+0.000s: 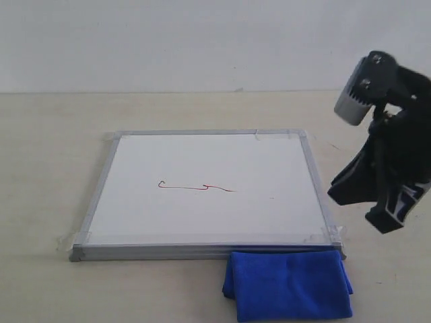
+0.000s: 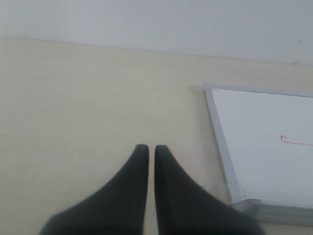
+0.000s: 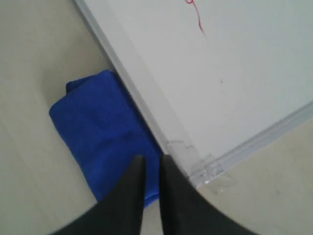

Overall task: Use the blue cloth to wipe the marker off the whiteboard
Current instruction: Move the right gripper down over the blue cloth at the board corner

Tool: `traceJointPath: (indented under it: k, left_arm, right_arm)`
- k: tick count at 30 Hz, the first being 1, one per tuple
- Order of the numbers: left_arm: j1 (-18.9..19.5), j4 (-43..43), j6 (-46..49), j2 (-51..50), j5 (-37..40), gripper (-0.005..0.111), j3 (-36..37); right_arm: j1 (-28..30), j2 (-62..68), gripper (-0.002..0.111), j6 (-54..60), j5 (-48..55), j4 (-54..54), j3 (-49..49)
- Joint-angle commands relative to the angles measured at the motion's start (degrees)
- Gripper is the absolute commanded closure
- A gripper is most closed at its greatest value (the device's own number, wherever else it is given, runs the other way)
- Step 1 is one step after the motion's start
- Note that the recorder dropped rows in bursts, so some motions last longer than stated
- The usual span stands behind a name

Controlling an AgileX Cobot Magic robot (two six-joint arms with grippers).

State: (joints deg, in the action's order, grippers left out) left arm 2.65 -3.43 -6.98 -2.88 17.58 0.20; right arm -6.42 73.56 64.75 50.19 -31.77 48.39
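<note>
The whiteboard [image 1: 202, 155] lies flat on the table with the red marker squiggle [image 1: 195, 187] near its middle. The folded blue cloth [image 1: 288, 284] rests on the table against the board's front edge, at its right corner. My right gripper [image 1: 378, 217] hangs above the table to the right of the board, apart from the cloth. In the right wrist view this gripper [image 3: 151, 159] is shut and empty over the cloth [image 3: 98, 122], beside the board's taped corner [image 3: 205, 169]. My left gripper [image 2: 151, 147] is shut and empty over bare table, left of the whiteboard [image 2: 264, 132].
The light wooden table [image 1: 54, 168] stretches round the board to a pale wall [image 1: 202, 40] behind. Clear tape [image 1: 67, 239] holds the board's corners to the table.
</note>
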Motion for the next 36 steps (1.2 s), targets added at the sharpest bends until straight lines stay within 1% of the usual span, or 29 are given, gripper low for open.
traceJointPath:
  k: [1,3,5,8,11,22,24,31,36]
  left_arm:
    - [0.1,0.4,0.2,0.2,-0.4,0.102,-0.2]
    - [0.1,0.4,0.2,0.2,-0.4,0.102,-0.2]
    - [0.1,0.4,0.2,0.2,-0.4,0.102,-0.2]
    - [0.1,0.4,0.2,0.2,-0.4,0.102,-0.2]
    - [0.1,0.4,0.2,0.2,-0.4,0.102,-0.2]
    - [0.1,0.4,0.2,0.2,-0.4,0.102,-0.2]
    - [0.1,0.4,0.2,0.2,-0.4,0.102,-0.2]
    - [0.1,0.4,0.2,0.2,-0.4,0.102,-0.2]
    - [0.1,0.4,0.2,0.2,-0.4,0.102,-0.2]
  right_arm:
    - [-4.5,5.6,0.068,8.0,-1.7,-0.9,0.2]
    - [-7.5,8.2,0.046,14.1,-1.7,-0.9,0.2]
    - [-10.3,10.6,0.033,17.3,-2.6,-0.9,0.2]
    - [-13.4,13.5,0.033,18.5,-5.5,-0.4,0.2]
    - [-14.9,16.0,0.033,19.3,-6.7,1.9,0.2]
    - [-14.9,20.9,0.033,18.6,-7.5,6.0,0.2]
    - [-14.9,21.8,0.033,17.1,-7.9,6.1,0.2]
    - [-14.9,24.5,0.033,17.0,-10.8,6.2,0.2]
    - [-14.9,25.1,0.033,16.7,-10.3,6.2,0.2]
